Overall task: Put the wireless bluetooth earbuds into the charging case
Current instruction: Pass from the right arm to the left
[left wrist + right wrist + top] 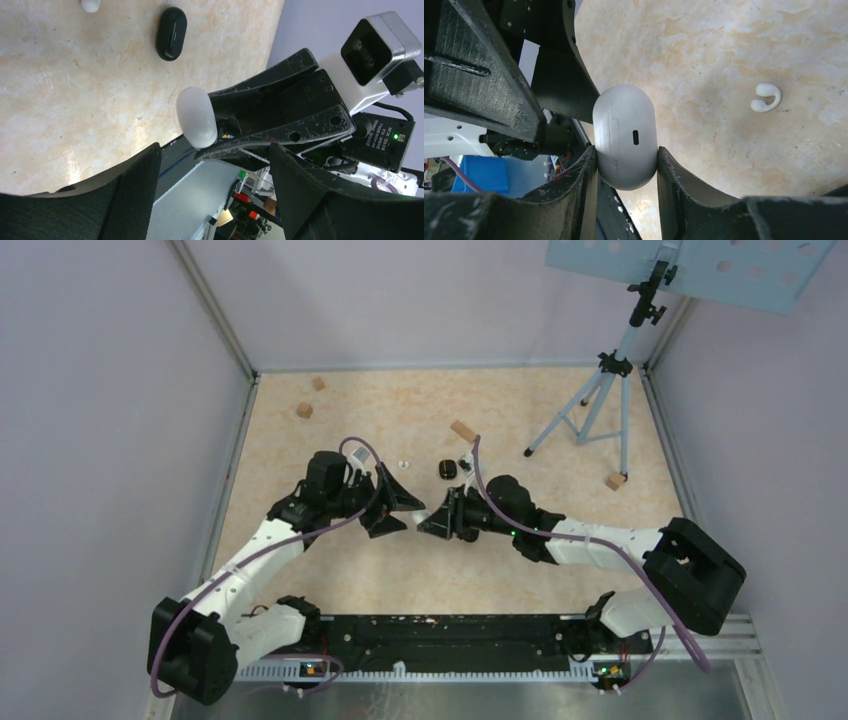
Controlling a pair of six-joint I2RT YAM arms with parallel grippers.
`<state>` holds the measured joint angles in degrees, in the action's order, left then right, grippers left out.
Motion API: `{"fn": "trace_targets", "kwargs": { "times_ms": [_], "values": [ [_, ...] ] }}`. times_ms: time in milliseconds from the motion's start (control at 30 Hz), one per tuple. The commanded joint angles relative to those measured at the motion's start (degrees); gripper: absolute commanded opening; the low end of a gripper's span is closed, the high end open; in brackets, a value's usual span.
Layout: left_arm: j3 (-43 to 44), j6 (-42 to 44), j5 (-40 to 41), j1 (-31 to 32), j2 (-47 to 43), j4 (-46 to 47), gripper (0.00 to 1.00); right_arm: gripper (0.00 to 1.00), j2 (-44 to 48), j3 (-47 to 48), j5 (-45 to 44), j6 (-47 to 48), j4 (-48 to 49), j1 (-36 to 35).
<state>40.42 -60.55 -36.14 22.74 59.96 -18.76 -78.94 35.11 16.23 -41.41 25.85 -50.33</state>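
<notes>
White charging case (625,142) is clamped betw. the fingers of the right tool (626,167), lid closed, port side facing the wrist cam. Left tool (215,195) is spread wide w/ nothing in it, jaws just beside the case. One white earbud (766,96) lies on the table (724,50), well apart from the case. Black case (171,33) also sits on the table, beyond both tools.

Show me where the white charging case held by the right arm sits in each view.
Top external: white charging case mid-table, where the two arms' tips meet.
Left wrist: case centre frame, sticking out of black fingers.
Right wrist: case centre frame, port facing the camera.
Shared landmark: the right gripper's fingers clamping it.
</notes>
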Motion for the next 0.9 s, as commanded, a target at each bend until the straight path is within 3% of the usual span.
{"fn": "trace_targets", "kwargs": {
  "times_ms": [0, 500, 700, 800, 867],
  "values": [
    [0.81, -1.73, 2.94, 1.06, 0.68, 4.63, 0.8, 0.0, 1.8, 2.67, -1.26, 2.14, -0.23, -1.23],
    [-0.99, -3.78, 5.9, 3.95, 3.69, 6.21, 0.57, 0.0, 3.3, 2.59, -2.0, 2.8, -1.32, -1.88],
    [-2.02, -3.51, 5.75, 4.5, 5.4, 7.99, 0.52, 0.0, 2.36, 2.99, -1.38, 2.85, -0.85, -2.04],
    [-1.86, -3.47, 6.06, 4.72, 5.78, 7.96, 0.4, 0.0, 2.44, 3.4, -1.42, 3.21, -1.48, -2.06],
    [-1.53, -3.18, 6.61, 4.72, 5.84, 7.49, 0.33, 0.06, 2.91, 3.31, -1.77, 3.29, -1.69, -2.0]
  ]
}}
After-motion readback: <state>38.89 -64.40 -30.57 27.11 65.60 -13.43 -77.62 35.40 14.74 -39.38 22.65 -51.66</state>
